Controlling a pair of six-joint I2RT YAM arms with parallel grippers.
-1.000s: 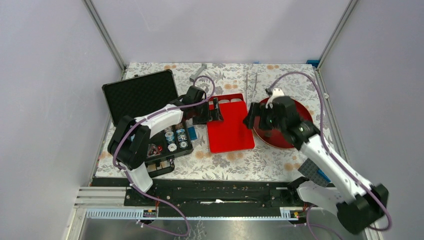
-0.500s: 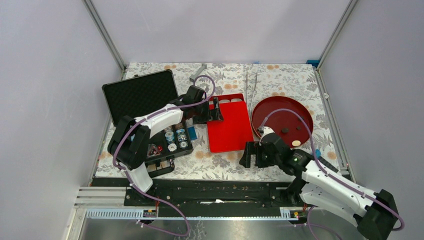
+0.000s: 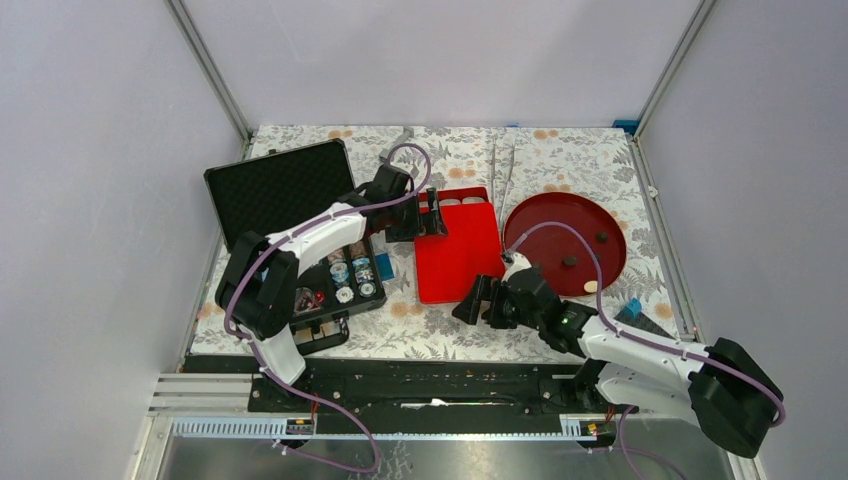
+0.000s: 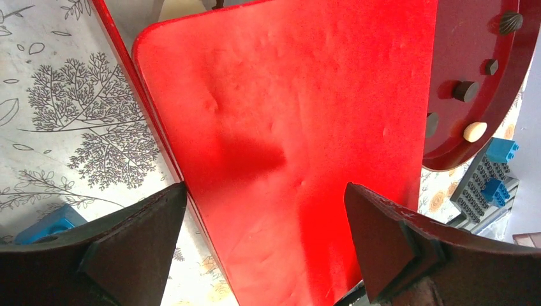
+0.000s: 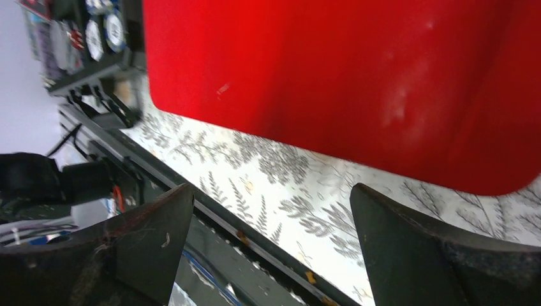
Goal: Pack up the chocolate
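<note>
Chocolate (image 3: 570,260) on round plate (image 3: 545,222); left gripper (image 4: 265,191) and right gripper (image 5: 273,191) both spread wide, empty, by red box (image 3: 460,258).

The flat red rectangular lid covers most of the red box, leaving only a strip at its far end open. The left fingers (image 4: 131,245) stand spread over its far end, the right fingers (image 5: 418,258) spread at its near edge. An open black case (image 3: 285,195) hems its left side; a round dark-red plate (image 3: 580,210) sits just beside its right.

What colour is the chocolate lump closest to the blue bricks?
Pale tan lump, clearest in the left wrist view.
</note>
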